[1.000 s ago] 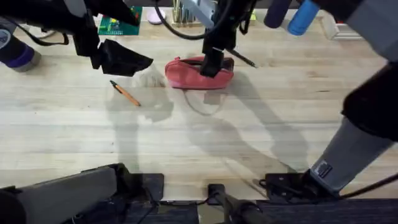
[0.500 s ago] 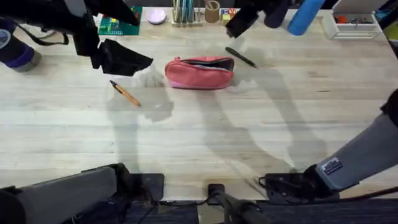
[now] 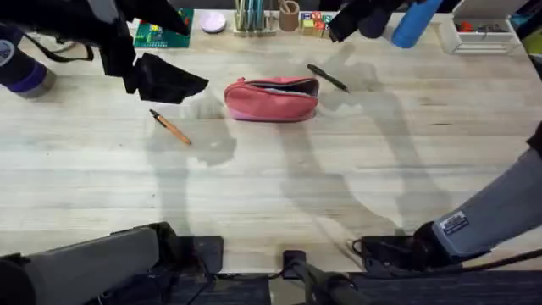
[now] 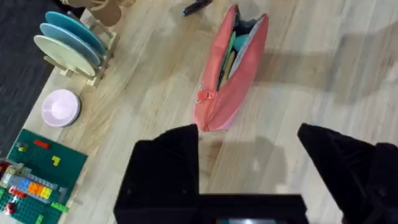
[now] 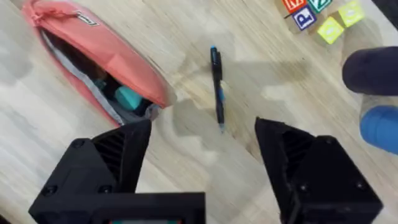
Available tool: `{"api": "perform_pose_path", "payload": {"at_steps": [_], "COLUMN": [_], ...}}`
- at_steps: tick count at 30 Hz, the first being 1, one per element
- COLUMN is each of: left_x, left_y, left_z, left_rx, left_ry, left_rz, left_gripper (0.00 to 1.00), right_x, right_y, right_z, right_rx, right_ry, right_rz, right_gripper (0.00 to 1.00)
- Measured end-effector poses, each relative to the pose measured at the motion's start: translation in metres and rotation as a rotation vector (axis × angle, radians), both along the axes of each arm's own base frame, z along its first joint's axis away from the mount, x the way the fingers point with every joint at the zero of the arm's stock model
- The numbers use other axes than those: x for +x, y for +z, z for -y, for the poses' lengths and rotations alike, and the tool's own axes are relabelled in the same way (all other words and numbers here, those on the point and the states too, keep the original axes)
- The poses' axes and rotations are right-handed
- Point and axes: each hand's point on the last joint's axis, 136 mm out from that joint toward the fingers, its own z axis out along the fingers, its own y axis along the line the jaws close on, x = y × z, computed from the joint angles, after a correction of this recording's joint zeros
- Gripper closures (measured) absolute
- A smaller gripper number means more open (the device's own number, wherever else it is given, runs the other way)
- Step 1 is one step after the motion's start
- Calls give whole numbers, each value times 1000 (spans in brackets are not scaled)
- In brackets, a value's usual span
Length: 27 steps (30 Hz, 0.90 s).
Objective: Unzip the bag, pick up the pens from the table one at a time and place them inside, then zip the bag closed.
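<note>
The salmon-pink bag (image 3: 271, 98) lies on the table (image 3: 271, 195) at the far middle, its zipper open; the right wrist view shows the bag (image 5: 99, 59) gaping with a teal item inside. An orange pen (image 3: 171, 127) lies to the bag's left. Just right of the bag and behind it lies a black pen (image 3: 328, 78), which is also below my right gripper (image 5: 205, 162). That right gripper (image 3: 343, 21) hovers open and empty over the far edge. Left of the bag, my left gripper (image 3: 169, 80) hangs open and empty, facing the bag (image 4: 233, 68).
Along the far edge stand a green brick board (image 3: 161, 34), a pink disc (image 3: 212, 21), a dish rack with plates, a wooden cup (image 3: 290, 15), toy blocks (image 3: 313, 21), a blue cylinder (image 3: 411, 24) and a white tray (image 3: 483, 30). A purple-based bottle (image 3: 17, 72) sits far left.
My right arm has lifted off the bag and drawn back toward the far right, leaving the bag open. The left arm and both pens have stayed where they were.
</note>
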Motion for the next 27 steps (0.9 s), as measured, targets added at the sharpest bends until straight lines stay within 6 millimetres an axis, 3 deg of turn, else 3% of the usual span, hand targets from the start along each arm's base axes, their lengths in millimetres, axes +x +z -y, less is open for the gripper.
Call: {"api": "perform_pose_path", "payload": {"at_steps": [20, 27], "left_x": [0, 0], "left_y": [0, 0], "left_z": [0, 0], "left_rx": [0, 0], "left_ry": [0, 0], "left_rz": [0, 0], "left_gripper": [7, 7], "right_x": [18, 26], "right_y": [2, -15], "right_z": [27, 28], "right_rx": [-86, -101], "right_ry": [-53, -56], "right_rz": [67, 41], "right_gripper": [6, 5]}}
